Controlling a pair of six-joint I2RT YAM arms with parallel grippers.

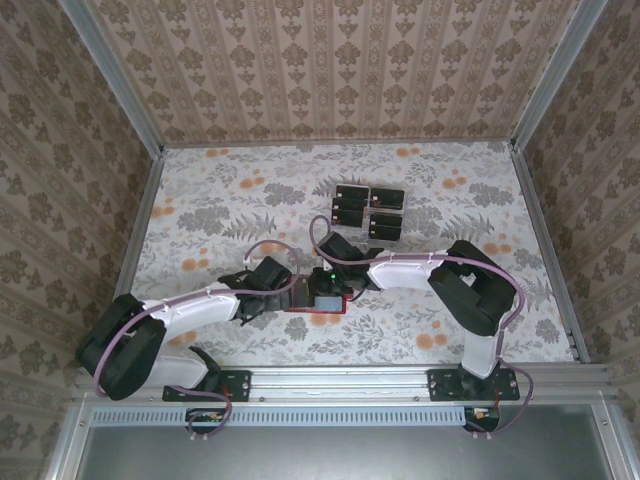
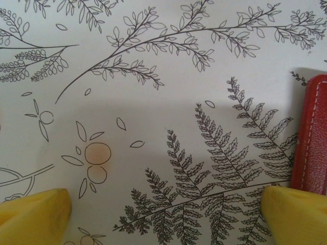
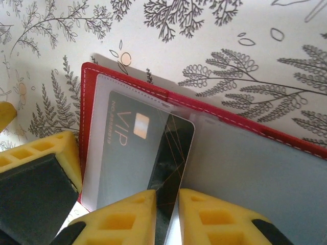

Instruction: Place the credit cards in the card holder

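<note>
The red card holder (image 1: 312, 310) lies open on the table in front of both arms, its inside (image 3: 255, 168) grey-blue. A black credit card (image 3: 176, 148) marked VIP sits partly under a clear pocket, with a bare strip sticking out. My right gripper (image 3: 172, 204) stands over that strip, its fingers (image 3: 219, 219) a narrow gap apart; I cannot tell whether they grip it. Several more credit cards (image 1: 368, 212) lie in a group farther back. My left gripper (image 2: 166, 206) is open over bare table, its right finger (image 2: 296, 214) beside the holder's red edge (image 2: 312, 132).
A yellow finger with a black pad (image 3: 38, 171) sits at the holder's left edge, close beside my right fingers. The flower-patterned table (image 1: 220, 200) is walled with patterned panels on three sides. A metal rail (image 1: 340, 385) runs along the near edge.
</note>
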